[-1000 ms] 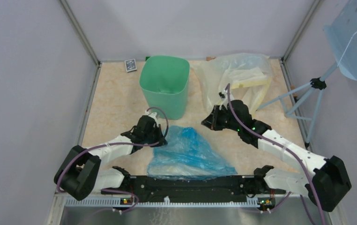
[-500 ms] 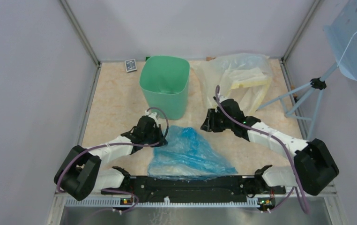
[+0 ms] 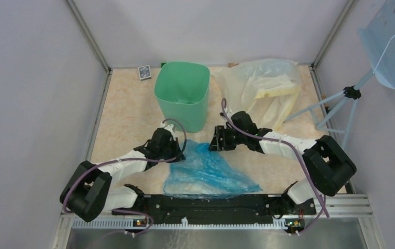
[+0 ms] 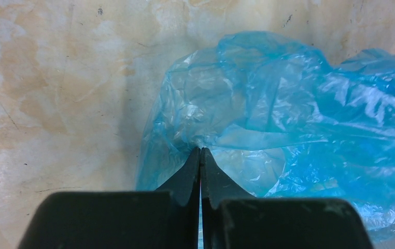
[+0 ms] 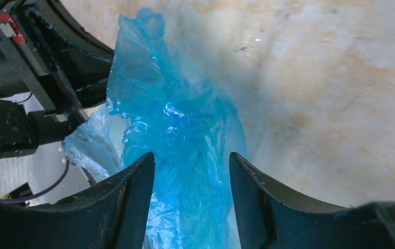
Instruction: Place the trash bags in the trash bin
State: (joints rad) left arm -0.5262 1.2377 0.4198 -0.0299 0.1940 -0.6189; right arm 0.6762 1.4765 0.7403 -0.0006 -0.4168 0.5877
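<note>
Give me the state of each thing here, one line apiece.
bin: upright, open, nothing visible inside.
blue bag: crumpled on the table, outside the bin, one part raised in a ridge.
clear bag: slumped at the far right, no gripper on it.
left gripper: jaws shut on the blue bag's edge.
right gripper: jaws open, astride the blue bag's ridge.

The thin, crinkly, translucent blue trash bag (image 3: 208, 171) lies crumpled and mostly flat on the counter (image 3: 128, 119) near its front edge, with a ridge of film rising at its far end. Just beyond it, the mint-green trash bin (image 3: 185, 111) stands upright and open-mouthed, squarish with rounded corners, tapering toward its base
</note>
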